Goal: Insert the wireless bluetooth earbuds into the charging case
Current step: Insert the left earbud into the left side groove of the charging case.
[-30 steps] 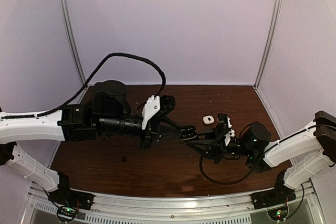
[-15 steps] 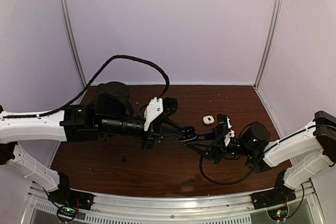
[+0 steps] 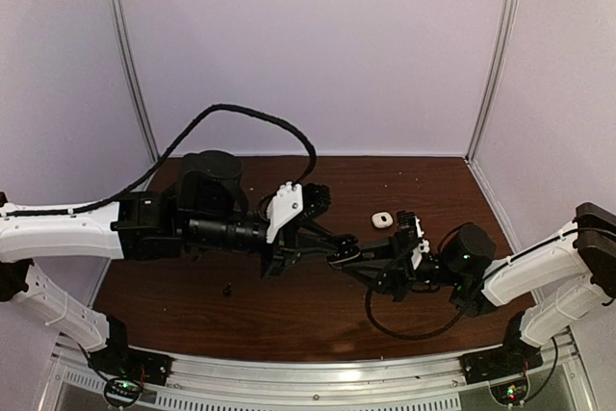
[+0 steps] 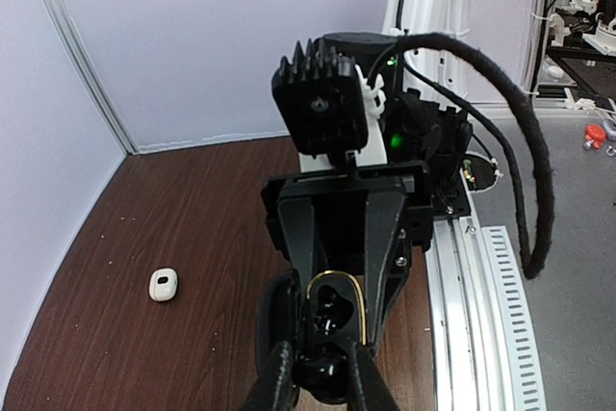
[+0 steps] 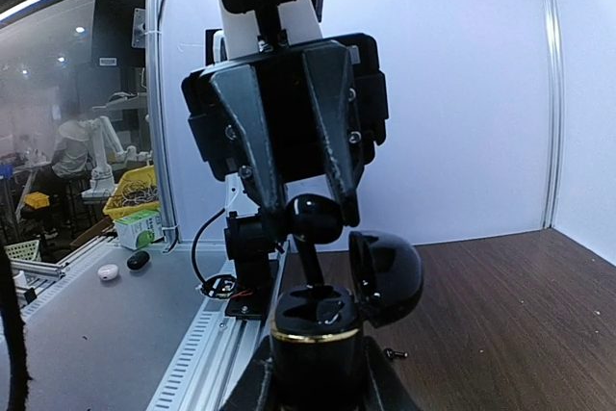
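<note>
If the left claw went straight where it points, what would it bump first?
Most likely the open charging case, held in the right gripper just ahead. The black earbud in the left gripper would touch it first, though depth is unclear.

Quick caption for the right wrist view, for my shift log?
The right tool grips the open black charging case while the left tool holds a black earbud over its opening.

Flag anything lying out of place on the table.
A tiny black piece lies alone on the table near the left arm, far from the open charging case held by the right pincer; too small to identify.
</note>
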`<action>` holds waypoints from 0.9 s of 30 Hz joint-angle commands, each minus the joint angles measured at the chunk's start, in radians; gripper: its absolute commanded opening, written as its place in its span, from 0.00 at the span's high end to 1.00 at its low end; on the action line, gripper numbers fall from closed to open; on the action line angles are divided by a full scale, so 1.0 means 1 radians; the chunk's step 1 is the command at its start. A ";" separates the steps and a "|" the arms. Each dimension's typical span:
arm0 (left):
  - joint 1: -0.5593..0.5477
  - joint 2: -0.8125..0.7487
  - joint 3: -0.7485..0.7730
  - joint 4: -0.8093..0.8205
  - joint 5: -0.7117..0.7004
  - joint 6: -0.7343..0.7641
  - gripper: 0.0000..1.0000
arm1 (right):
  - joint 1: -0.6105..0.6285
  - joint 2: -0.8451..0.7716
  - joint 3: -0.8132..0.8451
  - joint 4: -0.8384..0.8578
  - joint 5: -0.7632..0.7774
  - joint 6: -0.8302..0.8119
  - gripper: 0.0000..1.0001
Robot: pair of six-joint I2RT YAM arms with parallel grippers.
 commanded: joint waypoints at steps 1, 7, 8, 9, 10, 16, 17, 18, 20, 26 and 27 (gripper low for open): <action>-0.005 0.015 0.020 -0.029 -0.013 0.017 0.98 | 0.005 -0.007 0.024 0.064 -0.042 0.014 1.00; -0.005 0.009 0.011 -0.045 0.014 0.023 0.98 | 0.005 -0.002 0.027 0.085 -0.072 0.031 1.00; -0.005 0.008 0.011 -0.045 0.019 0.023 0.97 | 0.005 0.000 0.029 0.087 -0.076 0.034 1.00; -0.005 0.011 0.012 -0.049 0.029 0.026 0.97 | 0.005 0.002 0.031 0.092 -0.081 0.039 1.00; -0.005 0.013 0.013 -0.053 0.039 0.030 0.97 | 0.005 0.003 0.034 0.094 -0.086 0.043 1.00; -0.005 0.015 0.011 -0.056 0.069 0.045 0.98 | 0.005 0.009 0.042 0.114 -0.112 0.070 1.00; -0.005 0.015 0.011 -0.055 0.070 0.046 0.98 | 0.005 0.009 0.043 0.117 -0.114 0.073 1.00; -0.005 0.014 0.011 -0.057 0.075 0.048 0.97 | 0.005 0.008 0.043 0.119 -0.115 0.074 1.00; -0.004 0.015 0.008 -0.062 0.085 0.052 0.98 | 0.005 0.007 0.043 0.123 -0.117 0.080 1.00; -0.004 0.010 0.005 -0.072 0.147 0.071 0.98 | 0.005 0.013 0.050 0.145 -0.133 0.102 1.00; -0.004 0.010 0.006 -0.075 0.157 0.075 0.98 | 0.005 0.013 0.052 0.146 -0.134 0.104 1.00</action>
